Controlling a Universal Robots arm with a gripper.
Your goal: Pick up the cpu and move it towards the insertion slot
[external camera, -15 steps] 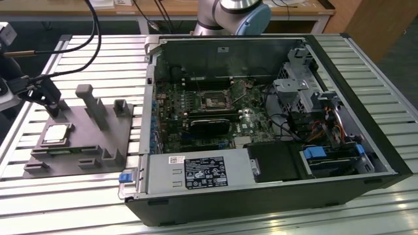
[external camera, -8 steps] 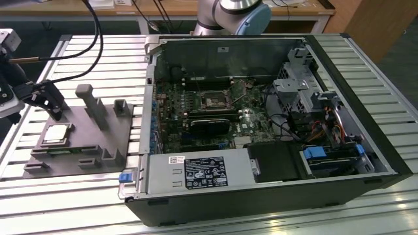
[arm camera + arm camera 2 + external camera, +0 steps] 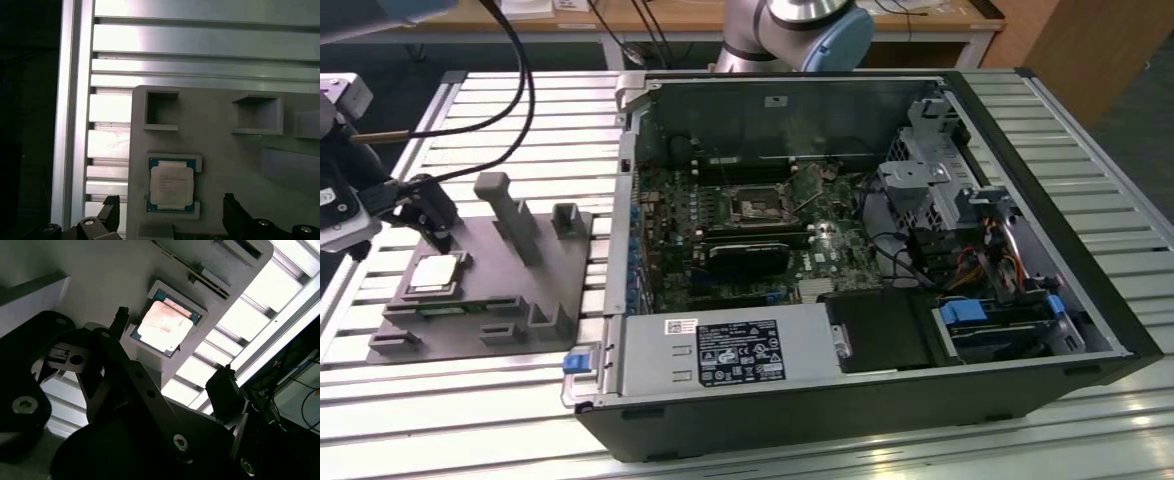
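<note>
Silver cpu [image 3: 171, 186] rests on grey fixture [image 3: 225, 165] below the end effector [image 3: 170, 200], spread and empty.

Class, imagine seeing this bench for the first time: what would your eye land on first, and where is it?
The open computer case dominates the exterior view's right, with the slot in the middle of its green board. On the exterior view's left, the shiny cpu lies in a grey fixture. In both wrist views the gripper is open and straddles the cpu.
</note>
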